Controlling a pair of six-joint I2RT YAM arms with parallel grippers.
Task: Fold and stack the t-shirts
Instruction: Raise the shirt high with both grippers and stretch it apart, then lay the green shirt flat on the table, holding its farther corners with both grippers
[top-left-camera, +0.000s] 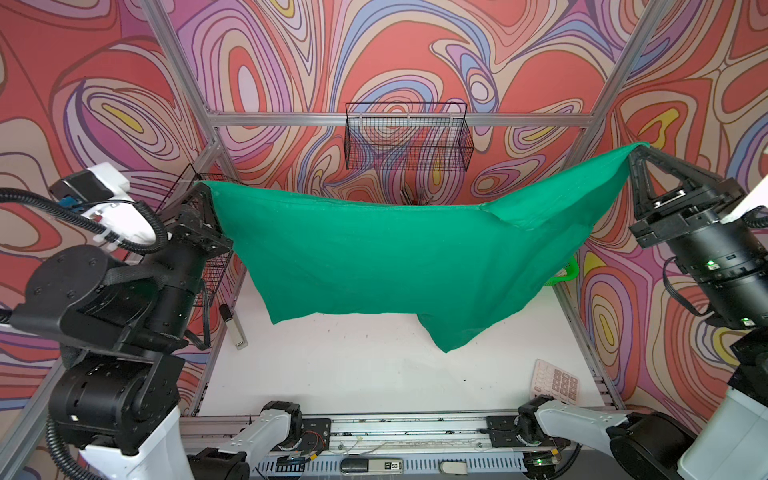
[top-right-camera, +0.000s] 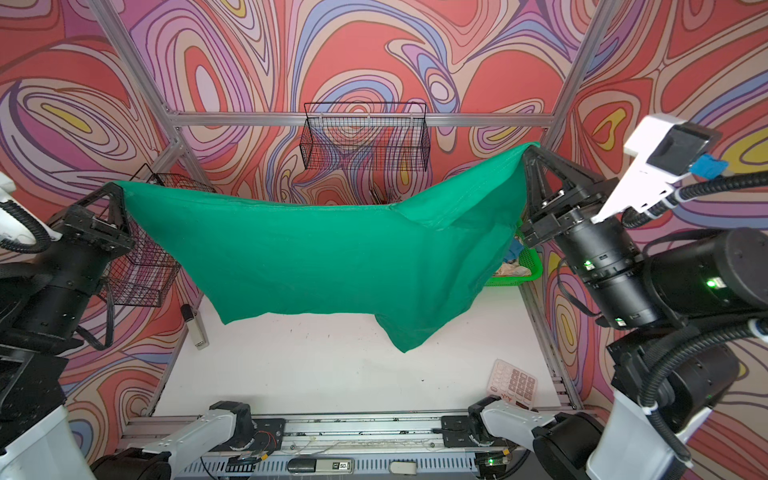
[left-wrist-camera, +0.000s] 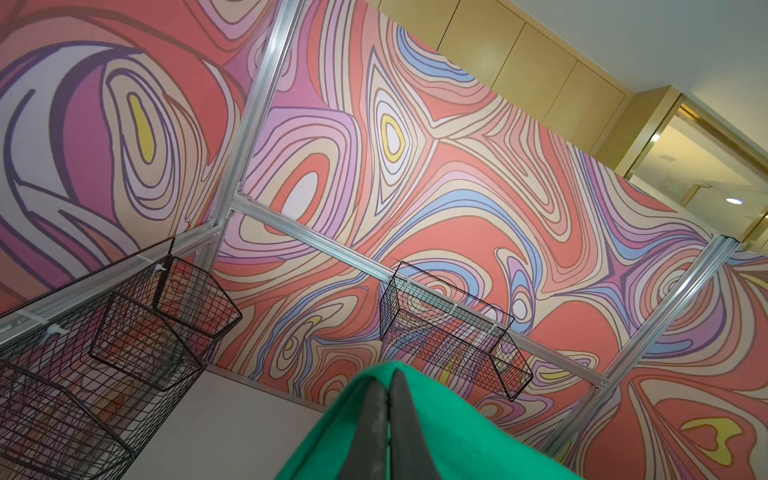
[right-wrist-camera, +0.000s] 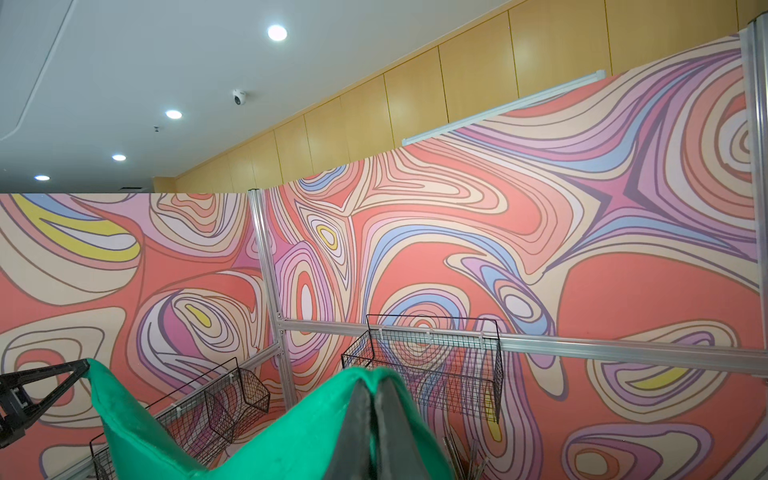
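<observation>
Looking at a plain green t-shirt (top-left-camera: 374, 257) strung up in mid-air like a banner, well clear of the white table (top-left-camera: 353, 374) underneath. Hangs by its two top corners: pinched at one end by the left gripper (top-left-camera: 206, 190) and at the other by the right gripper (top-left-camera: 636, 153), same story in both top views. Clamped tight on the cloth at both ends. Easy to see up close in the left wrist view, with dark fingertips (left-wrist-camera: 374, 415) pressed together and green fabric bunched around them, and just the same in the right wrist view. Runs long side to side across the cell, from one gripper straight over to the other, top edge sagging a bit in the middle. Drapes down from there with an uneven lower edge, lowest corner dipping right of centre.

Behind the right end, can just spot a bright green plastic basket (top-right-camera: 528, 266) with some bluish and cream cloth (top-right-camera: 513, 253) in it. Also got a black wire basket (top-left-camera: 409, 137) on the back rail, another wire basket (top-right-camera: 141, 266) beside the left gripper, and a pink calculator (top-left-camera: 555, 382) near the table's front right corner.
</observation>
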